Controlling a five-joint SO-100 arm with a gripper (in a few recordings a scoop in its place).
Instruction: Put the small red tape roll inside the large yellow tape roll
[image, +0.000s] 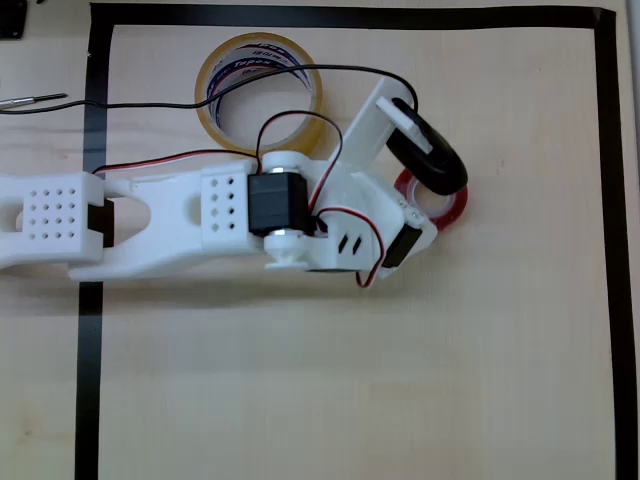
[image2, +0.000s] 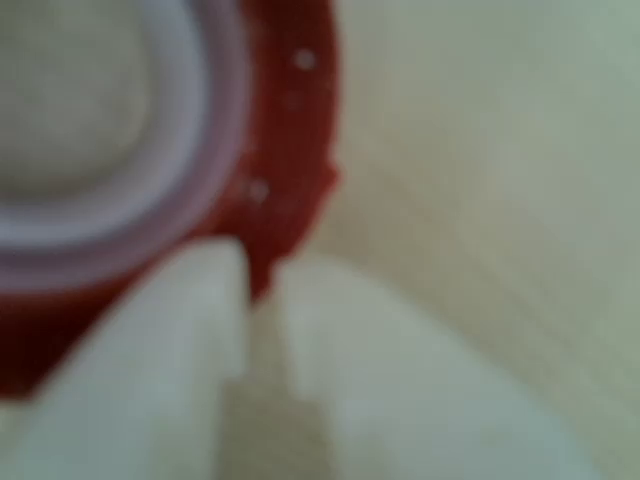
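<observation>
Pale wooden table (image: 350, 380), bordered by black tape strips (image: 88, 380). White printed arm (image: 180, 215) reaches in from 9 o'clock in the overhead view. Large translucent yellowish tape roll (image: 212, 105), printed inner core, lies flat at 11 o'clock. Small glossy red tape roll (image: 455, 205) with white core lies flat at 2 o'clock, partly under the arm's head. Wrist view, blurred: gripper (image2: 258, 300) jaws nearly closed, a thin gap between them, with the red roll's wall at the tips; grip cannot be told.
</observation>
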